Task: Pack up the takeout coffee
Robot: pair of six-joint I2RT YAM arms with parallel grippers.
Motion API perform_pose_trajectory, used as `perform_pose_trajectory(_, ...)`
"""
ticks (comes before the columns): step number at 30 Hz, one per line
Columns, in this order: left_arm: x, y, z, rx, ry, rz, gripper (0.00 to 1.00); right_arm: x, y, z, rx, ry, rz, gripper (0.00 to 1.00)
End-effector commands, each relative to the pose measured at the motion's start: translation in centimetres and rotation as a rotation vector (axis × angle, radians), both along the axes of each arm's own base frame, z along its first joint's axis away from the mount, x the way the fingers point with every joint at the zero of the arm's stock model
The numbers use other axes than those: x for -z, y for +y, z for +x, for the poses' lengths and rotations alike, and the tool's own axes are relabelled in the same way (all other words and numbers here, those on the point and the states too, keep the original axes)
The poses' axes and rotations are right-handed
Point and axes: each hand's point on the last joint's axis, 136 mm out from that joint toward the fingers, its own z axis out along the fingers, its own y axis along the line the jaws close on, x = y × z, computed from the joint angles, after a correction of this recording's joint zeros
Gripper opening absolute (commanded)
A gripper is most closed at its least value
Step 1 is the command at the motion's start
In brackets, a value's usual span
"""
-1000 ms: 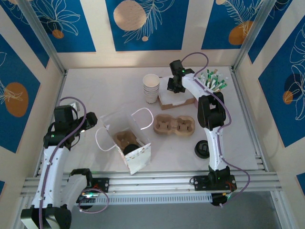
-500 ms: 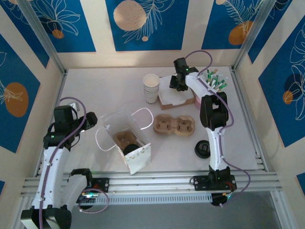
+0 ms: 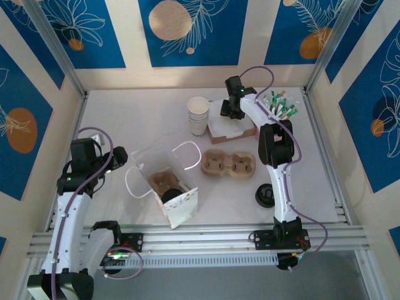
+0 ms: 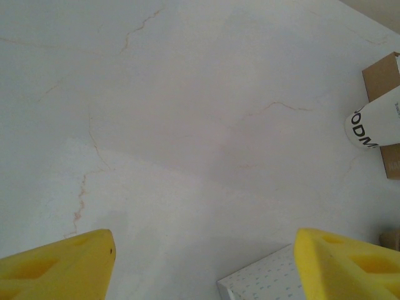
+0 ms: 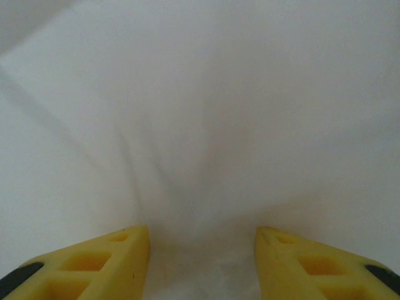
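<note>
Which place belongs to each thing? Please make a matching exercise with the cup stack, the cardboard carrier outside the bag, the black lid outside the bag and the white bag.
Things:
1. cup stack
2. cardboard carrier
3. black lid
4. white bag

Places:
a. near side, close beside the right arm
b. left of the middle, with a second carrier inside
c. far side, just left of the napkin box
d. in the middle, between the bag and the right arm

Pairs: 1-c, 2-d, 3-a, 4-b
</note>
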Motion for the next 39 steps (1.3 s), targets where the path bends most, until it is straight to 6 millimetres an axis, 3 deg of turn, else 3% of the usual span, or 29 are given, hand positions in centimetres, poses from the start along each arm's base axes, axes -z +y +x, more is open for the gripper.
perform_pose_trajectory(1, -0.1, 0.5, 0.0, -0.006, -0.017, 0.027, 0.75, 0.3, 0.2, -0.4, -0.018, 0.025, -0.027, 0.46)
perform_pose_trajectory(3, -0.1, 0.5, 0.0, -0.006, -0.017, 0.027, 0.75, 0.1, 0.5, -0.5, -0.023, 0.024, -0.017, 0.38)
perform_pose_trajectory(7, -0.1, 0.5, 0.0, -0.004, -0.014, 0.026, 0.75, -1.5, 0.8, -0.3, -0.013, -0.007, 0.005, 0.12)
perform_pose_trajectory(10, 0.0, 0.5, 0.0, -0.006, -0.012, 0.027, 0.75, -4.4, 1.0, -0.2, -0.011, -0.057, 0.024, 0.0)
perform_pose_trajectory(14, 0.0, 0.6, 0.0, -0.008, -0.013, 0.027, 0.75, -9.9, 1.1, -0.6, -0.005, -0.149, 0.059, 0.0)
perform_pose_trajectory(22, 0.0, 0.5, 0.0, -0.007, -0.008, 0.023, 0.75, -24.6, 0.7, -4.2, 0.0, -0.477, 0.151, 0.0)
perform_pose_trajectory(26, 0.0, 0.6, 0.0, -0.009, -0.009, 0.026, 0.75, -31.1, 1.4, -7.8, -0.059, -0.648, 0.113, 0.0)
perform_pose_trajectory(31, -0.1, 0.5, 0.0, -0.009, -0.01, 0.023, 0.75, -37.6, 6.2, -14.2, -0.26, -0.798, 0.266, 0.0)
perform_pose_trajectory(36, -0.1, 0.3, -0.1, -0.001, -0.011, 0.013, 0.75, -40.0, 10.1, -20.2, -0.359, -0.693, 0.492, 0.0)
perform_pose_trajectory(39, -0.1, 0.3, 0.0, -0.001, -0.012, 0.012, 0.75, -41.5, 13.9, -24.9, -0.493, -0.675, 0.62, 0.0)
